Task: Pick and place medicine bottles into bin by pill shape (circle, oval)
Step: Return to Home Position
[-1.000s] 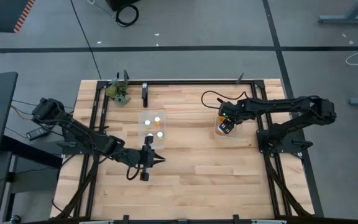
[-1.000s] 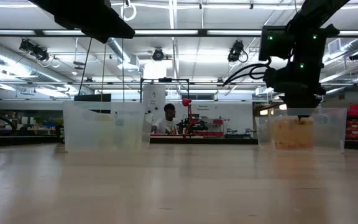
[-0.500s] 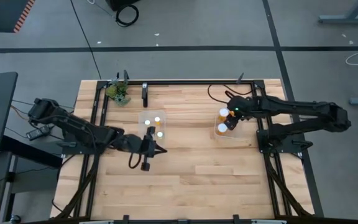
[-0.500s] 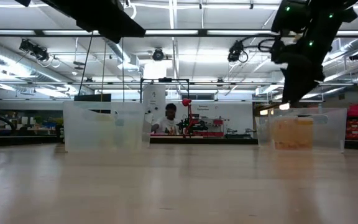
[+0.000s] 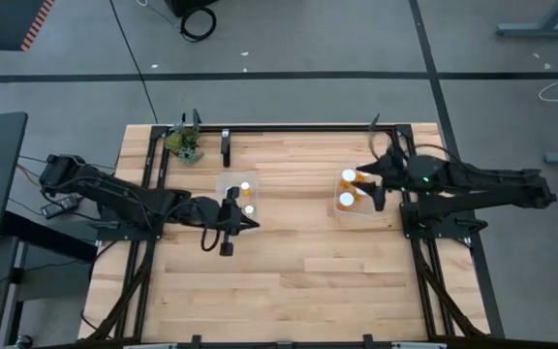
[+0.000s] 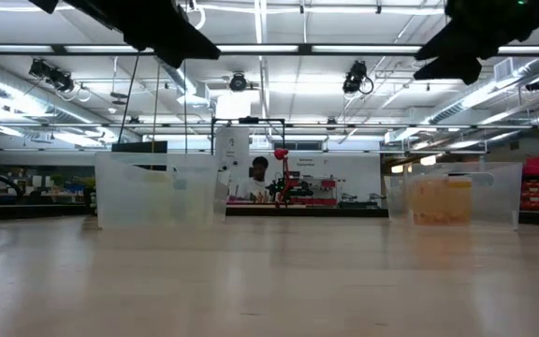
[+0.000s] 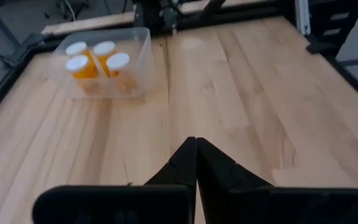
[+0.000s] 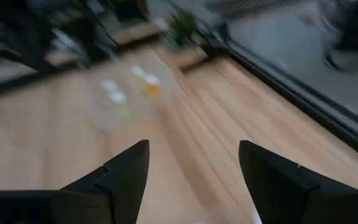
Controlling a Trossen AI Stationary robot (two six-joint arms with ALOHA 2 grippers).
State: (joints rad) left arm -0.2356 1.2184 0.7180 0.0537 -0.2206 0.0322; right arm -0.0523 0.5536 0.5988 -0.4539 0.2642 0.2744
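From the left wrist camera I see my left gripper (image 7: 196, 143) clenched on nothing above the wooden table (image 7: 241, 93). Beyond it, four amber, white-capped medicine bottles (image 7: 98, 59) stand in the right clear tub (image 7: 143, 62) (overhead shows two caps). My right gripper (image 8: 194, 149), fingers spread, hovers above that tub's side nearest the table's right edge. Smaller bottles (image 5: 245, 186) sit in the left tub (image 5: 223, 184).

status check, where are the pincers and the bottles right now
Left pincer shut, empty, by left bin. Right pincer open, empty, by right bin. Medicine bottles in both bins. No obstruction seen on table.
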